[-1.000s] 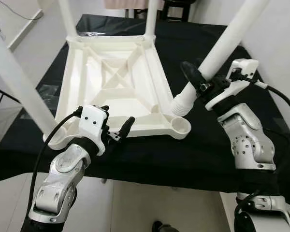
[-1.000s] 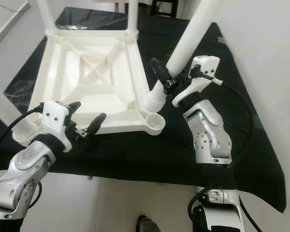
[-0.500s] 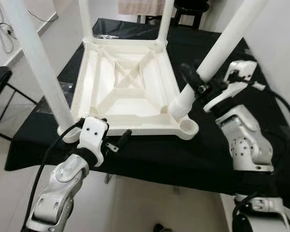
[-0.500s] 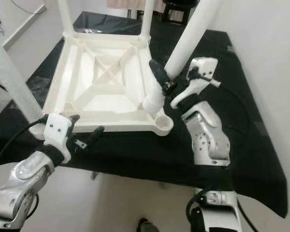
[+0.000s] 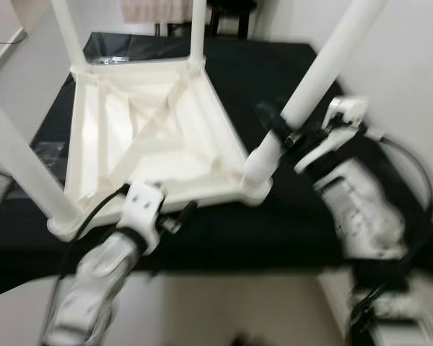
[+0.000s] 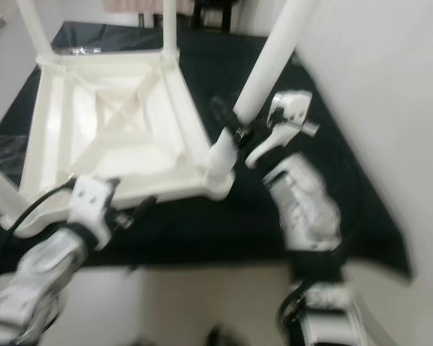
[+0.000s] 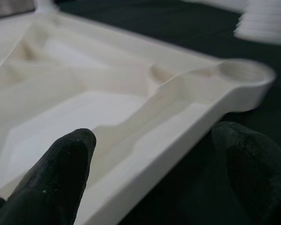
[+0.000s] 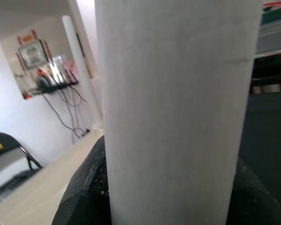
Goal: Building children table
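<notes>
One white plastic tabletop lies upside down on a black cloth, ribbed underside facing up. Three white legs already stand in its corners: two at the far corners and one at the near corner on the robot's left. A fourth leg slants over the tabletop's near right corner, its threaded end at the open corner socket; motion blur hides whether the thread has entered. The right gripper is clamped around this leg just above the threaded end, black fingers pressed to both sides. The left gripper sits at the tabletop's near edge, its fingers spread wide apart, holding nothing, with the rim between them.
</notes>
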Controlling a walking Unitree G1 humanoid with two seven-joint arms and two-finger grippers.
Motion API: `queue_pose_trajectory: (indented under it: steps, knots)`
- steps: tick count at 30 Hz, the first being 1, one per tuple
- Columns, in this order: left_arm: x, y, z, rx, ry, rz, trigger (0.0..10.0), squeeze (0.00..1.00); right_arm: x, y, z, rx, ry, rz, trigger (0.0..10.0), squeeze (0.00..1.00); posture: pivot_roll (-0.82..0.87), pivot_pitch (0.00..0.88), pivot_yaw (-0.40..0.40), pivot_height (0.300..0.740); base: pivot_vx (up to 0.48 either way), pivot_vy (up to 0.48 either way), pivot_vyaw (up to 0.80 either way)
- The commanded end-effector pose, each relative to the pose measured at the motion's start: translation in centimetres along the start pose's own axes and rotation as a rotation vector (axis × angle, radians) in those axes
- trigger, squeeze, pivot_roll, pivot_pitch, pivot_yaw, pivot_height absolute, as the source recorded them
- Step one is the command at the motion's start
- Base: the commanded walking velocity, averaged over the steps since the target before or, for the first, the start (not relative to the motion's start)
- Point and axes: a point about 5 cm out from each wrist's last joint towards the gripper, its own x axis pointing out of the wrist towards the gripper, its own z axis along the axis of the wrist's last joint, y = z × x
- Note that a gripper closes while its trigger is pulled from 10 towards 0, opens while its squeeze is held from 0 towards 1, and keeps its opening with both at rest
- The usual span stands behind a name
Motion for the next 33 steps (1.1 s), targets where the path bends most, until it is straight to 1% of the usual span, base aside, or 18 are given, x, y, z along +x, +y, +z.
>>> queue_pose_trajectory:
  steps: [1,6,8,9,10,16,18,21,22,23,24,25,26,27,29,30,31,33]
  knots:
    - [-0.5,-0.4,-0.9,-0.002,0.030,0.000,10.0,0.00,0.5,0.7,0.3,-0.044,-0.023,0.071,10.0,0.00,0.04,0.224,-0.046,0.740,0.000,0.000,0.00]
    - [-0.8,-0.9,-1.4,0.004,0.050,-0.006,10.0,0.00,1.0,0.3,0.3,-0.089,-0.004,0.107,10.0,0.00,0.04,0.238,-0.047,0.740,0.000,0.000,0.00]
    - [-1.1,-1.3,-1.7,0.010,0.061,-0.011,10.0,0.00,1.5,-0.4,0.4,-0.128,0.011,0.130,10.0,0.00,0.04,0.256,-0.049,0.740,0.000,0.000,0.00]
    - [-1.1,-1.3,-1.7,0.010,0.061,-0.011,10.0,0.00,1.5,-0.4,0.4,-0.128,0.011,0.130,10.0,0.00,0.04,0.256,-0.049,0.740,0.000,0.000,0.00]
    - [-1.4,-1.6,-1.8,0.009,0.067,-0.012,10.0,0.00,2.0,-0.9,0.5,-0.156,0.028,0.146,10.0,0.00,0.05,0.270,-0.052,0.740,0.000,0.000,0.00]
    - [-1.8,-1.9,-1.8,-0.006,0.075,-0.011,10.0,0.00,2.6,-1.2,0.3,-0.186,0.050,0.160,10.0,0.00,0.05,0.283,-0.054,0.740,0.000,0.000,0.00]
    - [-2.3,-2.2,-1.8,-0.019,0.082,-0.012,10.0,0.00,3.4,-1.1,0.2,-0.199,0.062,0.189,10.0,0.00,0.07,0.322,-0.051,0.740,0.000,0.000,0.00]
    - [-2.5,-2.3,-1.8,-0.024,0.086,-0.014,10.0,0.00,3.7,-1.0,0.1,-0.198,0.062,0.206,10.0,0.00,0.07,0.326,-0.051,0.740,0.000,0.000,0.00]
    - [-2.8,-2.5,-1.8,-0.026,0.092,-0.018,10.0,0.00,4.1,-0.8,0.2,-0.175,0.051,0.242,10.0,0.00,0.08,0.340,-0.047,0.740,0.000,0.000,0.00]
    - [-3.1,-2.7,-1.7,-0.027,0.099,-0.026,10.0,0.00,4.4,-0.4,0.6,-0.113,0.018,0.324,10.0,0.00,0.10,0.364,-0.039,0.740,0.000,0.000,0.00]
    - [-3.4,-2.8,-1.7,-0.028,0.104,-0.031,10.0,0.00,4.6,-0.1,0.9,-0.071,-0.010,0.383,10.0,0.00,0.10,0.364,-0.039,0.740,0.000,0.000,0.00]
    - [-3.4,-2.8,-1.7,-0.028,0.104,-0.031,10.0,0.00,4.6,-0.1,0.9,-0.071,-0.010,0.383,10.0,0.00,0.10,0.364,-0.039,0.740,0.000,0.000,0.00]
    - [-3.7,-3.0,-1.6,-0.025,0.109,-0.037,10.0,0.00,4.6,0.1,1.3,-0.044,-0.029,0.427,10.0,0.00,0.11,0.378,-0.034,0.740,0.000,0.000,0.00]
    - [-3.7,-3.0,-1.6,-0.025,0.109,-0.037,10.0,0.00,4.6,0.1,1.3,-0.044,-0.029,0.427,10.0,0.00,0.11,0.378,-0.034,0.740,0.000,0.000,0.00]
    - [-4.4,-3.0,-1.4,-0.004,0.123,-0.047,10.0,0.00,4.8,0.3,1.8,-0.039,-0.044,0.545,10.0,0.00,0.14,0.407,-0.019,0.740,0.000,0.000,0.00]
    - [-4.7,-3.0,-1.2,0.004,0.127,-0.049,10.0,0.00,4.8,0.4,2.0,-0.046,-0.044,0.586,10.0,0.00,0.15,0.411,-0.017,0.740,0.000,0.000,0.00]
    - [-4.7,-3.0,-1.2,0.004,0.127,-0.049,10.0,0.00,4.8,0.4,2.0,-0.046,-0.044,0.586,10.0,0.00,0.15,0.411,-0.017,0.740,0.000,0.000,0.00]
    - [-5.2,-2.9,-0.8,0.017,0.131,-0.050,10.0,0.00,4.6,0.4,1.9,-0.078,-0.019,0.674,10.0,0.00,0.17,0.430,-0.002,0.740,0.000,0.000,0.00]
